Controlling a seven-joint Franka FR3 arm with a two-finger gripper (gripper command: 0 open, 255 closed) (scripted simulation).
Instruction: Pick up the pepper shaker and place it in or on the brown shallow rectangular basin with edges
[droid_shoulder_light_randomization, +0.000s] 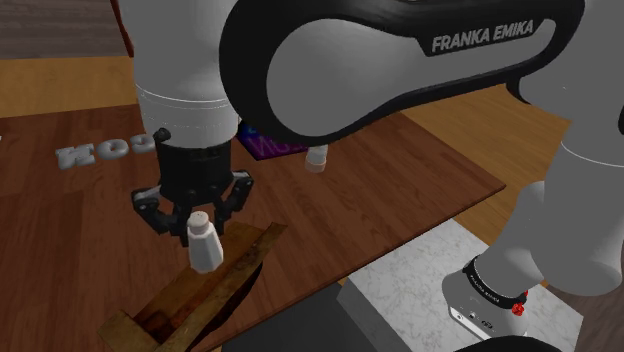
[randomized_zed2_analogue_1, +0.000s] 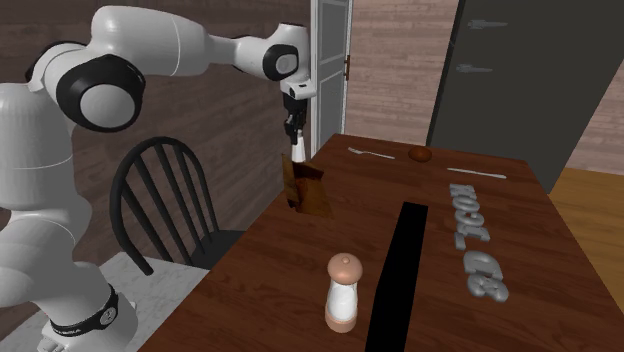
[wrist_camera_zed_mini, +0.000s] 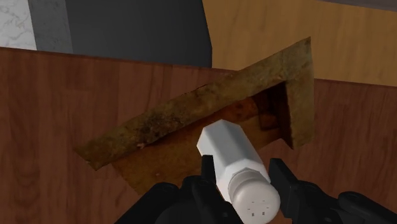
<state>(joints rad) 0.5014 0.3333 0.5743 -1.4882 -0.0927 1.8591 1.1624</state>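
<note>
- The tool (droid_shoulder_light_randomization: 204, 226) points down over the table (droid_shoulder_light_randomization: 80, 220) edge nearest the stand, its two black fingers (wrist_camera_zed_mini: 283, 181) closed on the sides of the pepper shaker (droid_shoulder_light_randomization: 205, 244).
- The pepper shaker is plain white with a faceted body and a rounded, perforated cap. It hangs upright in the grip, cap between the fingers and base downward.
- In the wrist view the pepper shaker (wrist_camera_zed_mini: 235, 159) has its base over the inside of the basin (wrist_camera_zed_mini: 191, 111), close to one inner corner. Whether the base touches the basin floor cannot be told.
- The basin (droid_shoulder_light_randomization: 215, 285) is brown and rust-mottled, shallow and rectangular with raised edges. It lies along the table edge on the stand's side.
- From the second exterior view, the tool (randomized_zed2_analogue_1: 294, 135) and the pepper shaker (randomized_zed2_analogue_1: 297, 152) are directly above the basin (randomized_zed2_analogue_1: 305, 188).
- A second shaker (randomized_zed2_analogue_1: 343, 291), white with a brown top and base, stands upright on the table (randomized_zed2_analogue_1: 300, 250), well apart from the basin.
- Grey raised letters (randomized_zed2_analogue_1: 475, 245) lie on the table towards its far side from the arm.
- A fork (randomized_zed2_analogue_1: 372, 152) lies near the table's far end in the second exterior view.
- A black spindle-back chair (randomized_zed2_analogue_1: 165, 205) stands beside the table, between the arm's base and the basin's edge.
</note>
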